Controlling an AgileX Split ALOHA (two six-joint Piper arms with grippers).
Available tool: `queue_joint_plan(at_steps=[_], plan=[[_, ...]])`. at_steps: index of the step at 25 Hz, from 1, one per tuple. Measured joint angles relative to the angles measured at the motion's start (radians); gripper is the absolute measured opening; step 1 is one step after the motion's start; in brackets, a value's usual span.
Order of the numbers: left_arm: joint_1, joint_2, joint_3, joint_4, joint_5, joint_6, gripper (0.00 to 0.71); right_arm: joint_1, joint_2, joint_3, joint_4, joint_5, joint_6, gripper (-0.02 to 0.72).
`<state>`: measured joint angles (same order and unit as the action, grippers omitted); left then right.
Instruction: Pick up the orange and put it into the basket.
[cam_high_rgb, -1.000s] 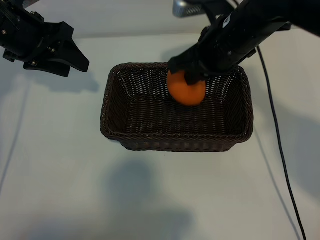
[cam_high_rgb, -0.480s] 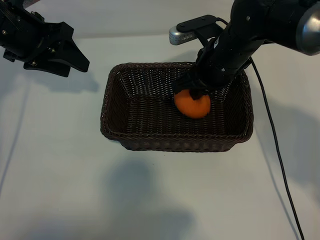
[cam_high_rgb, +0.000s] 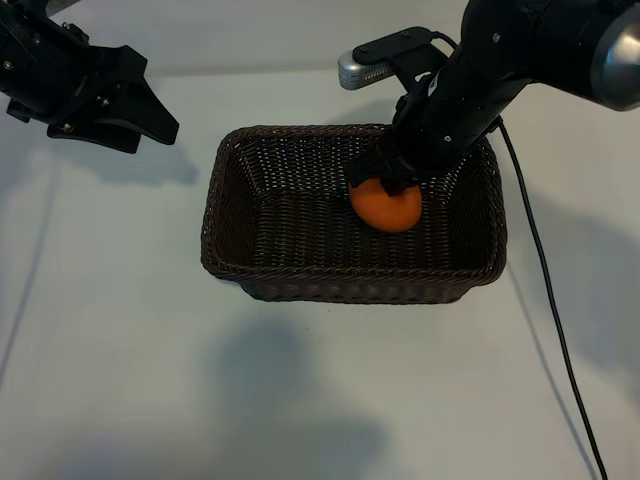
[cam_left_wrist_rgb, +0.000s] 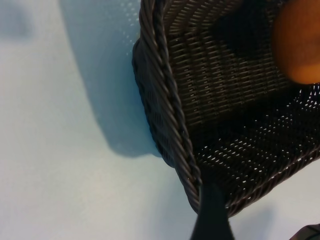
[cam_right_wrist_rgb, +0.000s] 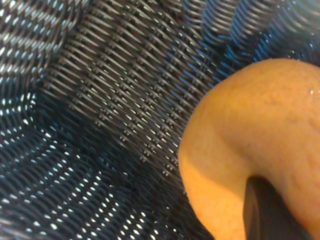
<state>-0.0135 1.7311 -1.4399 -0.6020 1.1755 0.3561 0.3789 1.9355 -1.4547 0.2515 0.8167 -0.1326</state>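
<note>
The orange (cam_high_rgb: 387, 207) hangs low inside the dark brown wicker basket (cam_high_rgb: 350, 290), in its right half near the back wall. My right gripper (cam_high_rgb: 385, 181) reaches down into the basket and is shut on the orange from above. In the right wrist view the orange (cam_right_wrist_rgb: 260, 130) fills one side, with a dark finger (cam_right_wrist_rgb: 265, 210) pressed on it and the basket weave (cam_right_wrist_rgb: 100, 125) just beyond. My left gripper (cam_high_rgb: 150, 115) stays parked, open and holding nothing, above the table off the basket's back left corner. The left wrist view shows the basket rim (cam_left_wrist_rgb: 170, 100) and part of the orange (cam_left_wrist_rgb: 300, 45).
The basket stands in the middle of a white table (cam_high_rgb: 120, 350). A black cable (cam_high_rgb: 545, 260) runs down the table to the right of the basket. The right arm (cam_high_rgb: 520, 50) leans over the basket's back right corner.
The right gripper came down and a little to the right with the orange, going deeper into the basket. In the last half second it has hardly moved. The left arm is still.
</note>
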Motion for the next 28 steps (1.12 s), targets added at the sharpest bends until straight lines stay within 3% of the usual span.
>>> queue_joint_plan(at_steps=[12, 14, 19, 21, 24, 28], plan=[[0.0, 0.0, 0.0, 0.0, 0.0, 0.001, 0.547, 0.0, 0.062, 0.0, 0.002, 0.007, -0.019, 0.091], [0.0, 0.0, 0.0, 0.0, 0.0, 0.001, 0.547, 0.0, 0.062, 0.0, 0.004, 0.012, -0.025, 0.152], [0.0, 0.0, 0.0, 0.0, 0.0, 0.001, 0.547, 0.0, 0.062, -0.001, 0.024, 0.017, -0.031, 0.414], [0.0, 0.0, 0.0, 0.0, 0.0, 0.001, 0.547, 0.0, 0.062, -0.002, 0.031, 0.017, -0.032, 0.483], [0.0, 0.0, 0.0, 0.0, 0.0, 0.001, 0.547, 0.0, 0.062, -0.002, 0.032, 0.021, -0.033, 0.524], [0.0, 0.0, 0.0, 0.0, 0.0, 0.001, 0.547, 0.0, 0.062, -0.002, 0.049, 0.039, -0.033, 0.523]])
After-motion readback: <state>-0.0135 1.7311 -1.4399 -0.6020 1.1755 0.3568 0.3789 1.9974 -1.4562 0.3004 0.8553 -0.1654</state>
